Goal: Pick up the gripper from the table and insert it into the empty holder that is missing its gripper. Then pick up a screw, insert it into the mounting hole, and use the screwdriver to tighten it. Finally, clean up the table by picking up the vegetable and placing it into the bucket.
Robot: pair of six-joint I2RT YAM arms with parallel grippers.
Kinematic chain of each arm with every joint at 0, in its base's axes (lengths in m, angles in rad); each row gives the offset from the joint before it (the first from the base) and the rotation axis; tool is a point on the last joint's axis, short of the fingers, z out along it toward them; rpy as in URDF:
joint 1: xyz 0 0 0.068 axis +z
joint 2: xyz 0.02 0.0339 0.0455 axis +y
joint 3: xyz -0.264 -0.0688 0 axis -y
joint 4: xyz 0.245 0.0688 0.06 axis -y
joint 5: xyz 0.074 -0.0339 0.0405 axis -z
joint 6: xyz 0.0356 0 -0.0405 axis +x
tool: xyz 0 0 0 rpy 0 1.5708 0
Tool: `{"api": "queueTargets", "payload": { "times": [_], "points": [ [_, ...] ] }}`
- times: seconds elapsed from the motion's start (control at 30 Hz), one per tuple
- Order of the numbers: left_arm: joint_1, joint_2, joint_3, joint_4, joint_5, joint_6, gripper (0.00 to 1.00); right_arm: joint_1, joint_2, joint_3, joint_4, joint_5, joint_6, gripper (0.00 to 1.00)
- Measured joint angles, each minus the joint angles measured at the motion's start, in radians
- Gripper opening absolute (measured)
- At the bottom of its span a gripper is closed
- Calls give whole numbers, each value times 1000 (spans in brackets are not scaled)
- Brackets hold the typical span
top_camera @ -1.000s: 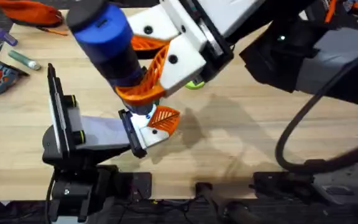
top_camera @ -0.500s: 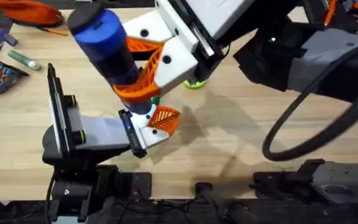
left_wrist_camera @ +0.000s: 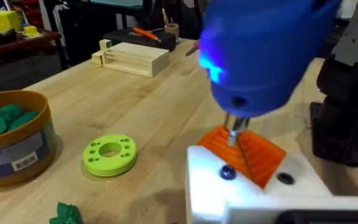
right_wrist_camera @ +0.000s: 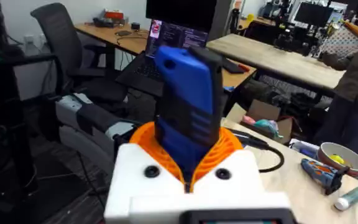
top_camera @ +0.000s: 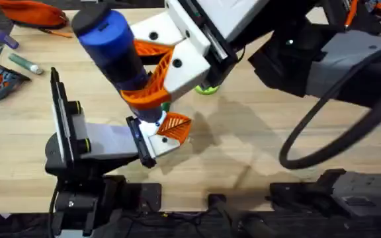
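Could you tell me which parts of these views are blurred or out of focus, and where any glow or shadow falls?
Overhead: the screwdriver and right gripper loom large and soft; arm shadows fall on the table. Left wrist: the screwdriver's blue body is blurred, with a blue glow on its side; the bucket and green disc are sharper. Right wrist: the background office is soft.

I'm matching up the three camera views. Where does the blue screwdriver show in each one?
Overhead: the blue pen-shaped electric screwdriver stands upper left of centre, held by the right gripper.
Left wrist: upper right, bit pointing down.
Right wrist: centre, upright between orange fingers.
Shared landmark: those orange ribbed fingers.
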Motion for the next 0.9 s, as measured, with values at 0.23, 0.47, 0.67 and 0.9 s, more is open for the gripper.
{"api": "queueTargets", "payload": {
  "times": [0.23,0.47,0.67,0.9],
  "points": [
    [0,0,0,0,0,0,5,0,0,0,0,0,0,24],
    [0,0,0,0,0,0,5,0,0,0,-9,0,0,24],
    [0,0,0,0,0,0,5,1,0,0,-16,0,0,24],
    [0,0,0,0,0,0,5,1,0,0,-16,0,0,24]
  ]
}}
